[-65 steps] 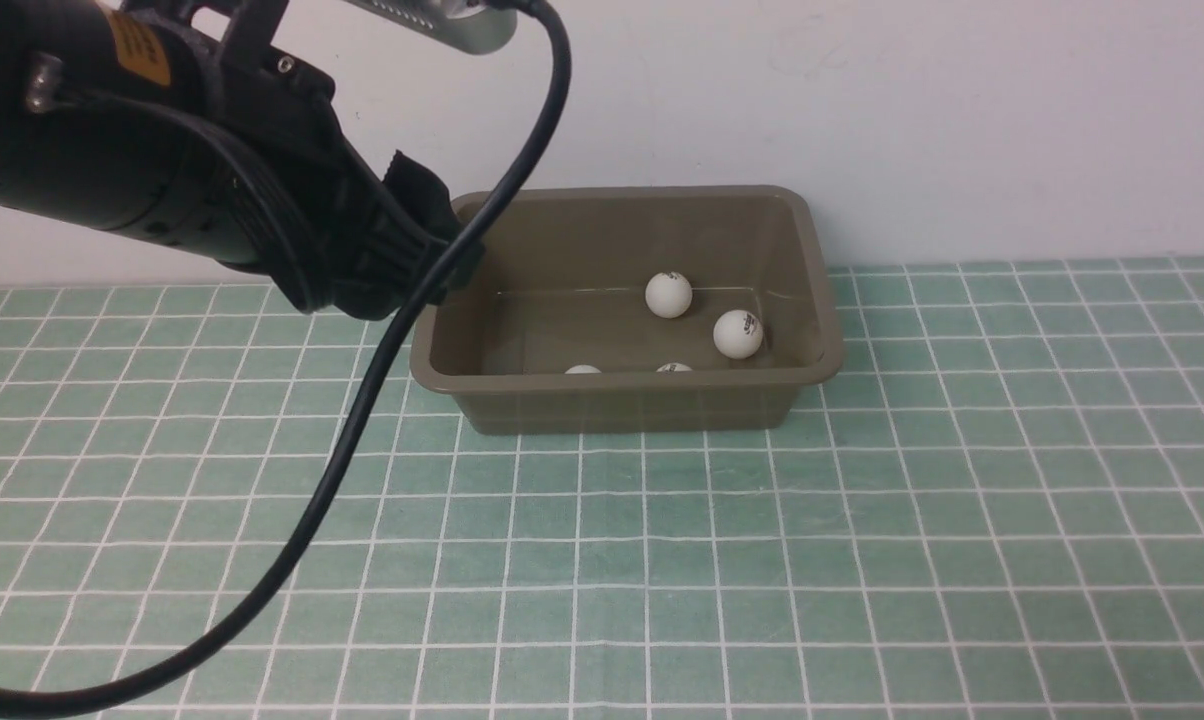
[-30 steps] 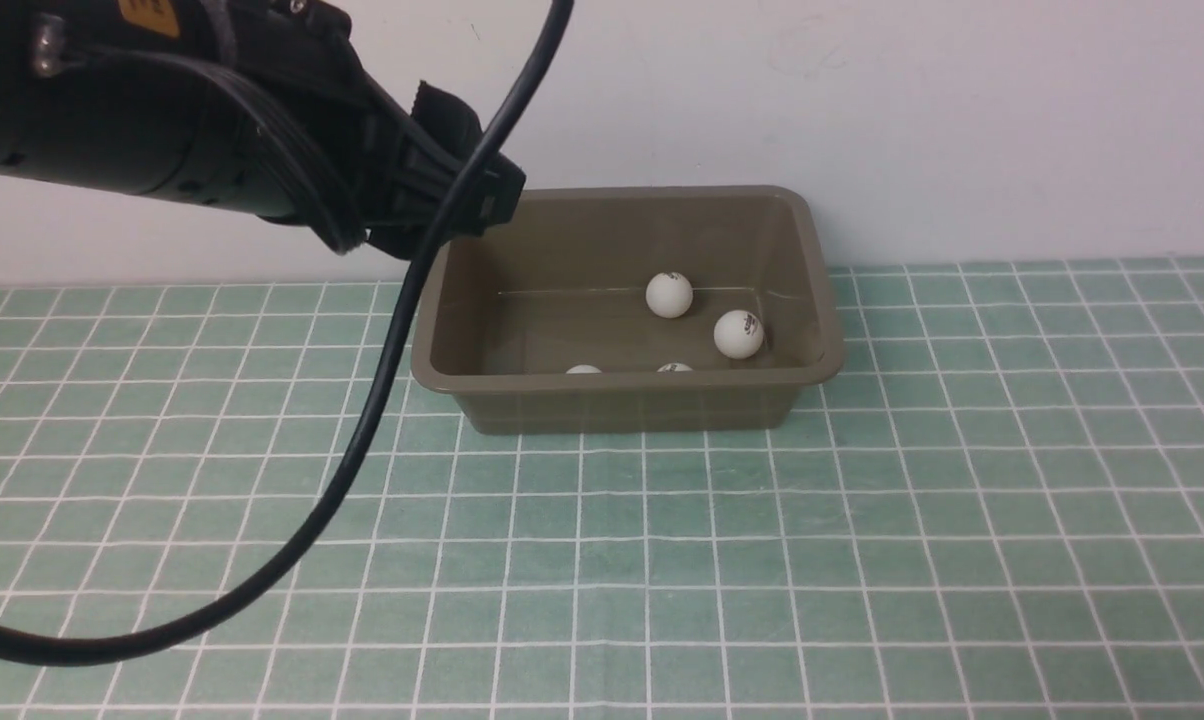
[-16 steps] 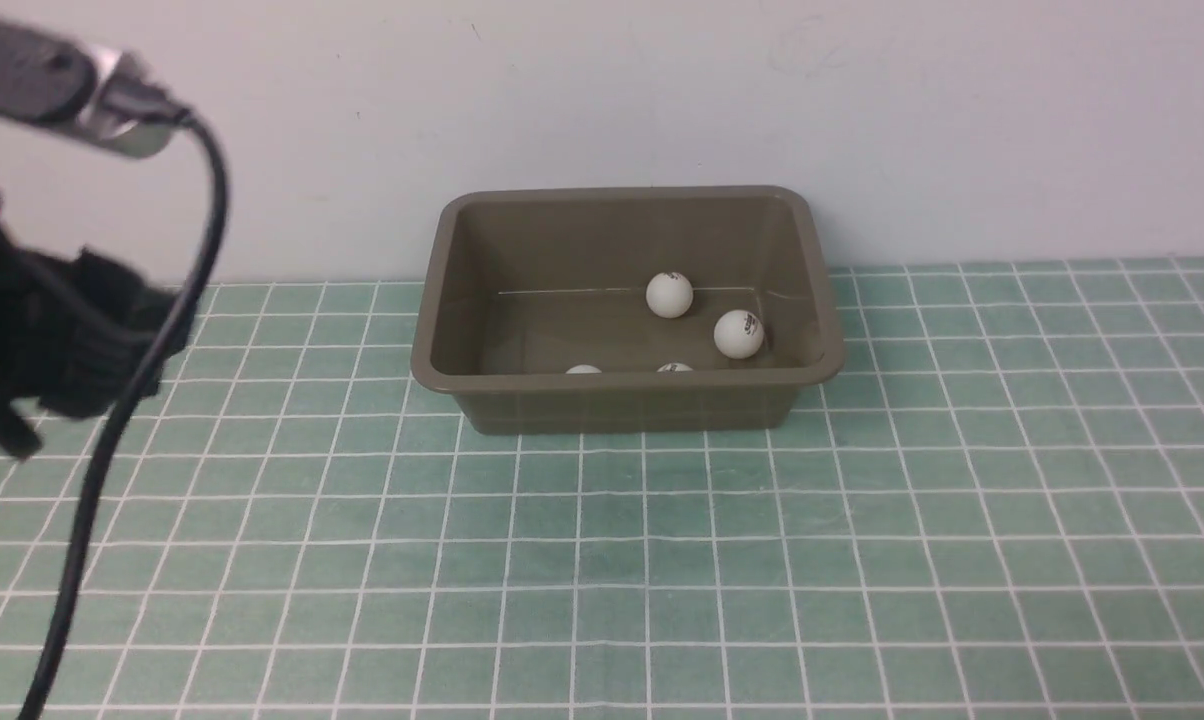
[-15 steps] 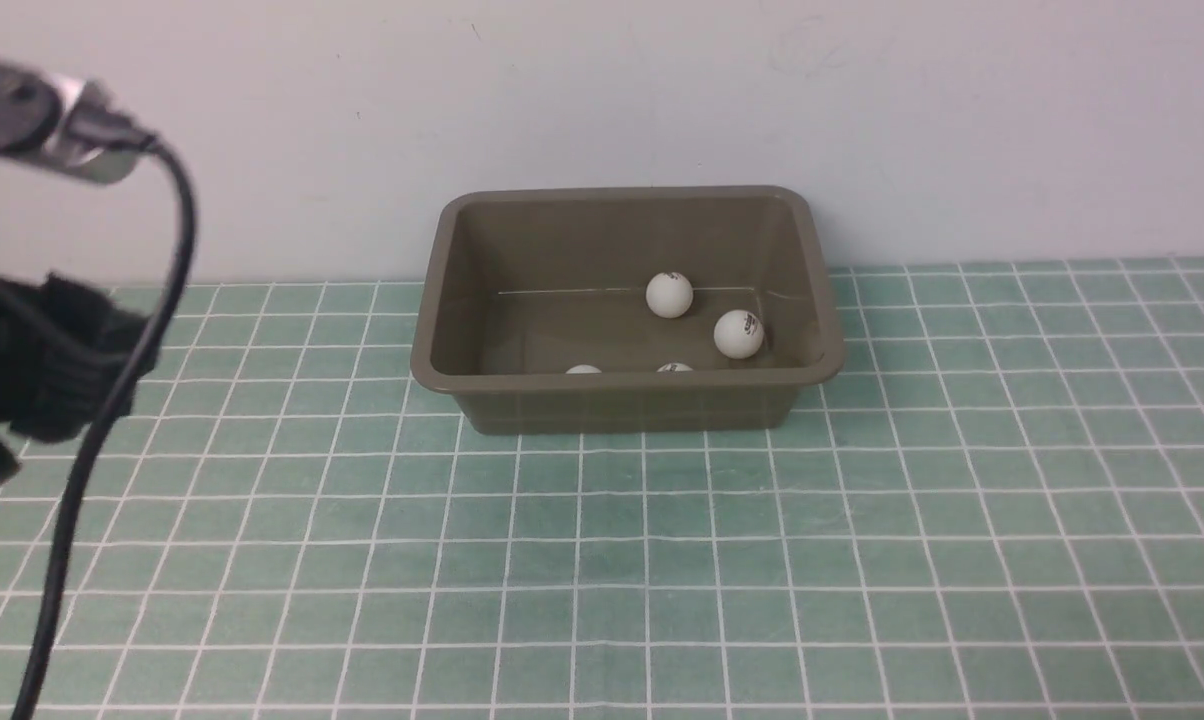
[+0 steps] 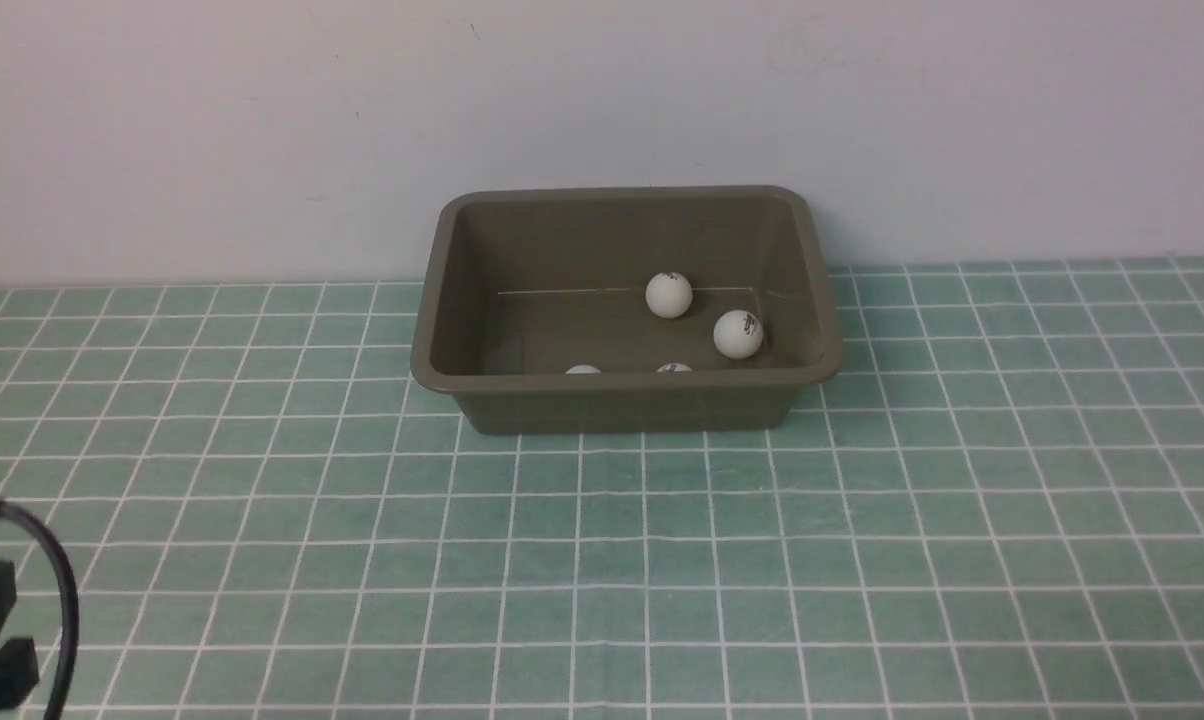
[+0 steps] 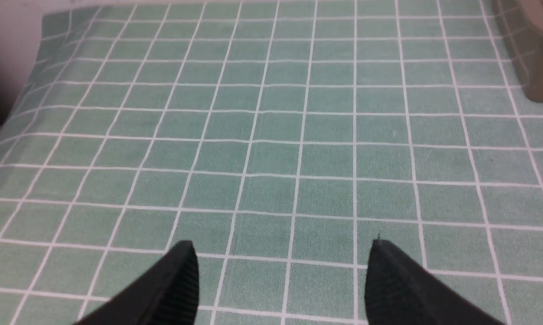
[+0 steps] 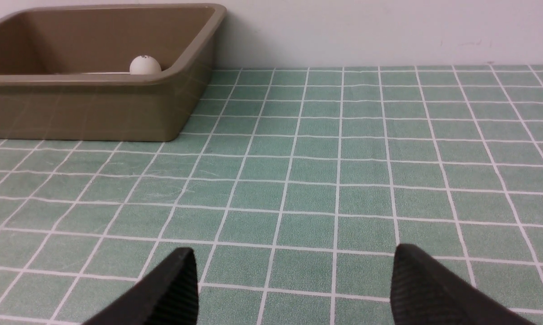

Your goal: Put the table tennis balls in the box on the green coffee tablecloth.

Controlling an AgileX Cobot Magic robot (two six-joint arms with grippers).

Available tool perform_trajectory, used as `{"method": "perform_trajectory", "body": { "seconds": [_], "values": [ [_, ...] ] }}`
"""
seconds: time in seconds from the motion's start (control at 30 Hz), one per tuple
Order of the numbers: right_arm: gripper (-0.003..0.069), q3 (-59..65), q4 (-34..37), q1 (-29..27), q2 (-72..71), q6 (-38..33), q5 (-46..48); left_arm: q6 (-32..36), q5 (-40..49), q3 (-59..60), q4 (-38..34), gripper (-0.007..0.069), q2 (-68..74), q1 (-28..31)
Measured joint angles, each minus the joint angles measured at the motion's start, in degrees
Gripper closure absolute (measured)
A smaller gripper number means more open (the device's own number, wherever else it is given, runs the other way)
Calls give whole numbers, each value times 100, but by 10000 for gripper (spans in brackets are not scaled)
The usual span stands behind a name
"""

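4 table tennis balls [image 5: 669,295] show inside 1 box [image 5: 627,398] on tablecloth [image 5: 662,560].

The right claw [image 7: 294,289] stands open and empty above the tablecloth [image 7: 343,180]; four balls lie in the box [image 7: 95,108].

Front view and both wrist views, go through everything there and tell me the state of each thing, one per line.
box: upright on the cloth, no lid, against the wall.
balls: four visible, all inside the box; two in full view, two mostly hidden behind the near wall.
tablecloth: spread flat, no balls on it.
left claw: open, holding nothing.
right claw: open, holding nothing.
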Motion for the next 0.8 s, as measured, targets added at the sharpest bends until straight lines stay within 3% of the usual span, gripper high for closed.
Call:
{"method": "perform_trajectory", "body": {
  "seconds": [0.53,0.8],
  "values": [
    [143,0,5,0,0,0,0,49,-53,384,-156,178,-1473,11],
    [143,0,5,0,0,0,0,54,-86,1238,-190,178,-2362,11]
  ]
}}
